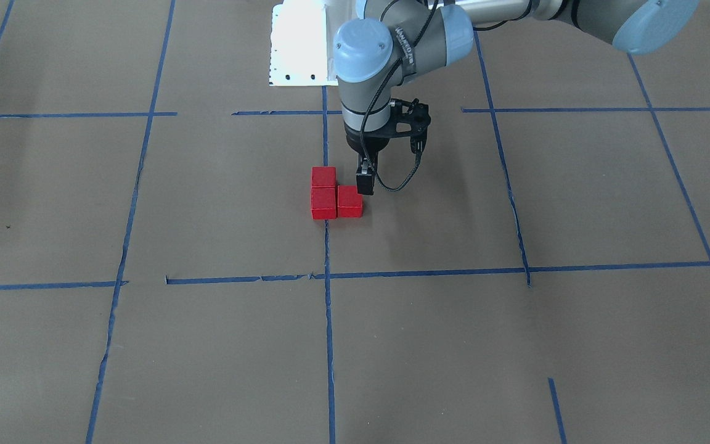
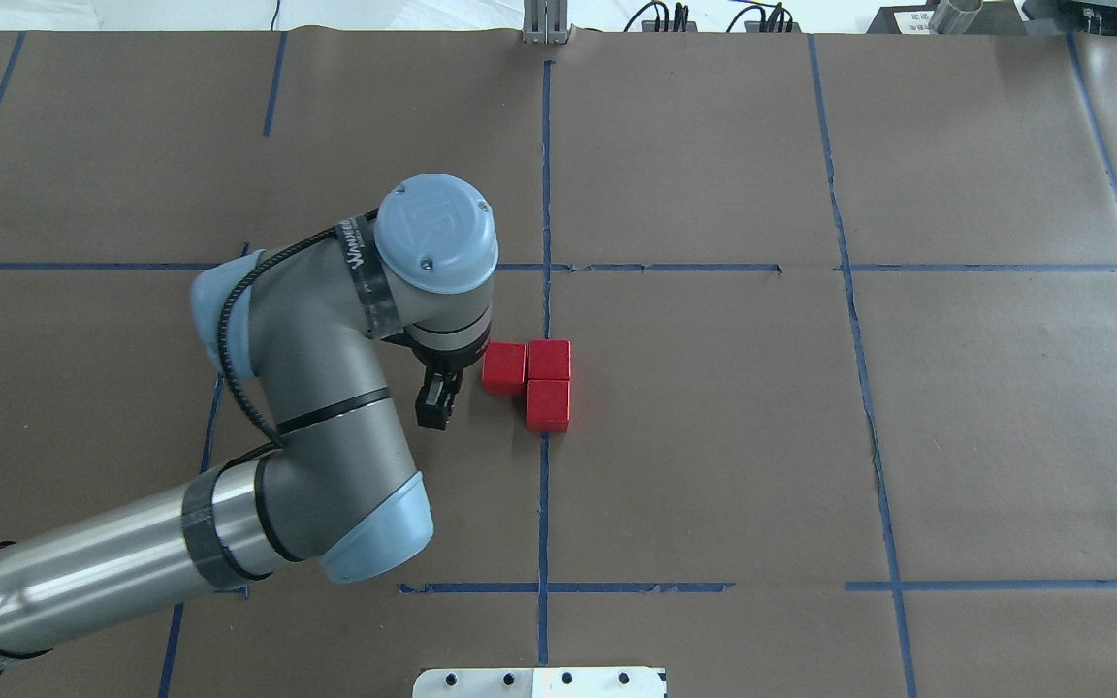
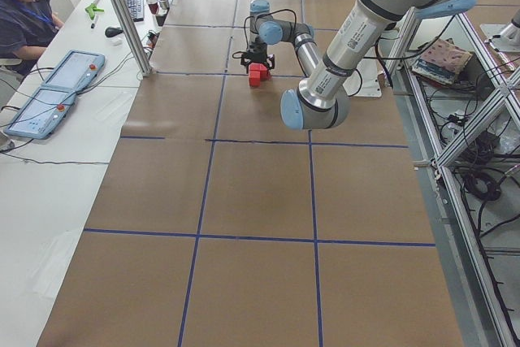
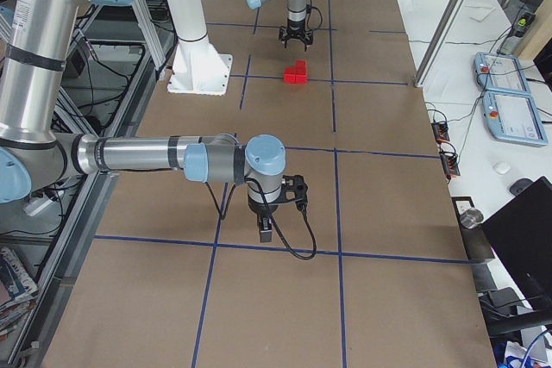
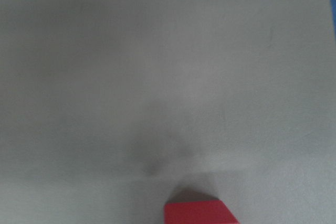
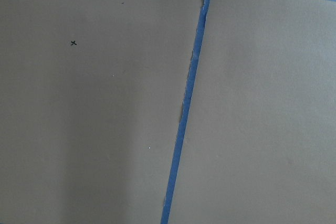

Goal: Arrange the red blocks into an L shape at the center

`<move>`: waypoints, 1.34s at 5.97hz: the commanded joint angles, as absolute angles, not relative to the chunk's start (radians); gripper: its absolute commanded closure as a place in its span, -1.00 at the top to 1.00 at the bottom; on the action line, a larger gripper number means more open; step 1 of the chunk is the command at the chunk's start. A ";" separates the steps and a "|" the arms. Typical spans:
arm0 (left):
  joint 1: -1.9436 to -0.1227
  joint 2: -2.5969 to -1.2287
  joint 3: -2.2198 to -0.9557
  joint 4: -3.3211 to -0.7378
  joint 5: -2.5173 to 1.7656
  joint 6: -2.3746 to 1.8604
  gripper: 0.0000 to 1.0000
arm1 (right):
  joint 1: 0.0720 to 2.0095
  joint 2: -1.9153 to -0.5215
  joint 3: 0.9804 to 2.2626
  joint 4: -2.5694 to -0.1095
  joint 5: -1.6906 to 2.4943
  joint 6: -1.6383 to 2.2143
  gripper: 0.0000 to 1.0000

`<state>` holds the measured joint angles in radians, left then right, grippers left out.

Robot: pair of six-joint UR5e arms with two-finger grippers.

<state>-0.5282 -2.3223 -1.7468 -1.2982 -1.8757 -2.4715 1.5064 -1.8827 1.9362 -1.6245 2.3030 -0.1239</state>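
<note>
Three red blocks [image 2: 504,368] [image 2: 550,359] [image 2: 548,405] lie pressed together in an L on the vertical blue tape line of the center cell [image 2: 694,427]. They also show in the front view [image 1: 323,177] [image 1: 323,203] [image 1: 349,202]. My left gripper [image 2: 440,393] hangs low just beside the L's short leg, open and empty, also in the front view [image 1: 365,176]. The left wrist view shows one red block's edge [image 5: 199,212]. My right gripper [image 4: 266,228] hangs over bare paper far from the blocks; I cannot tell if it is open or shut.
The robot's white base plate [image 2: 539,682] is at the near table edge. Blue tape lines [image 6: 186,108] split the brown paper. A person [image 3: 24,6] and teach pendants [image 4: 509,101] are at a side desk.
</note>
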 commanded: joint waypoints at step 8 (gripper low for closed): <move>-1.102 -1.719 -2.080 -1.261 -2.169 -0.467 1.00 | 1.506 -1.894 1.936 -1.624 2.304 -0.118 1.00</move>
<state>-0.9966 -1.7828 -2.1020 -1.2591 -2.1226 -0.6924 1.5064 -1.8949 1.9363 -1.6245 2.3041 -0.1186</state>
